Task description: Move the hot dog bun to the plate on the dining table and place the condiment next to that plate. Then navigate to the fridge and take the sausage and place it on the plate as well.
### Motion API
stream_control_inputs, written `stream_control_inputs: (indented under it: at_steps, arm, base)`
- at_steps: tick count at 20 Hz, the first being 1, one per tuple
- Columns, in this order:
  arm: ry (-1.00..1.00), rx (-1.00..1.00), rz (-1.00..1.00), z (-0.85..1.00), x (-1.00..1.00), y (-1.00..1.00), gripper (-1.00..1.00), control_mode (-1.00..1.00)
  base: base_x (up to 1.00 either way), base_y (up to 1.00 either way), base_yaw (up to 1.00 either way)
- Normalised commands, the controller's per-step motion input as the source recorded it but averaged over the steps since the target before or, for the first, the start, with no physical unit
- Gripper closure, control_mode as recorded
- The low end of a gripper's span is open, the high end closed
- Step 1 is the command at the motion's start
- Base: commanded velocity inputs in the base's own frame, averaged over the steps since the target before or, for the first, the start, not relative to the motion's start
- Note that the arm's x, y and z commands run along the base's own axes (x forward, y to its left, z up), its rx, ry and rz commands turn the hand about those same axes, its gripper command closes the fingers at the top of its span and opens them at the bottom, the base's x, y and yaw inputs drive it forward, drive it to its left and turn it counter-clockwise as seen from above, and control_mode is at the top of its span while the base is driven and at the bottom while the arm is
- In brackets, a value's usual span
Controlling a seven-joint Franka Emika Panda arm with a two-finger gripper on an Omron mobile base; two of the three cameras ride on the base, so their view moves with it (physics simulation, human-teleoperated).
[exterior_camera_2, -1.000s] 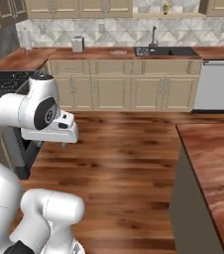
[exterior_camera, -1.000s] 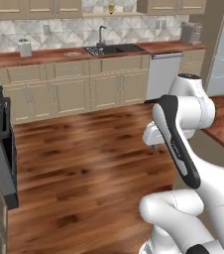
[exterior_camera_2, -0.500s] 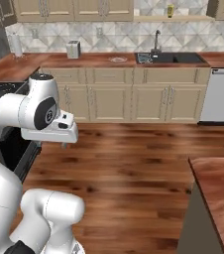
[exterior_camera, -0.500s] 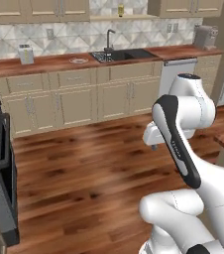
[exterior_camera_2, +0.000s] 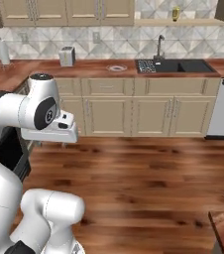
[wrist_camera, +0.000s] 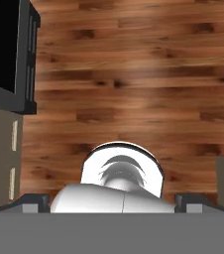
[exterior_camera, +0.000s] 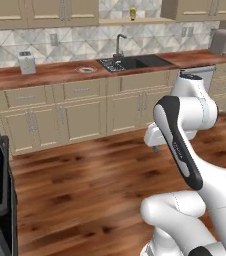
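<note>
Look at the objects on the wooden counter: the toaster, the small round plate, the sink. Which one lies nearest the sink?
The small round plate: it lies just beside the sink, while the toaster stands farther along the counter.

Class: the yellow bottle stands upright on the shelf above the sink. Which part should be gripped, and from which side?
Probably its body, around mid-height, approached horizontally from the front. The yellow bottle stands upright on an open shelf, with the tiled wall behind it and cabinets at the sides, so only the front looks free.
</note>
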Motion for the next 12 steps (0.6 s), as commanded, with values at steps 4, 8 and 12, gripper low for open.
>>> stream_control_inputs:
  at_steps: [4, 8, 12]
  arm:
    - [0.00, 0.00, 0.00, 0.00, 0.00, 0.00, -1.00, 1.00]
    - [0.00, 0.00, 0.00, 0.00, 0.00, 0.00, -1.00, 1.00]
    - [0.00, 0.00, 0.00, 0.00, 0.00, 0.00, -1.00, 1.00]
  base:
    - [1.00, 0.02, -0.14]
    - [1.00, 0.00, -0.21]
    - [1.00, 0.00, -0.23]
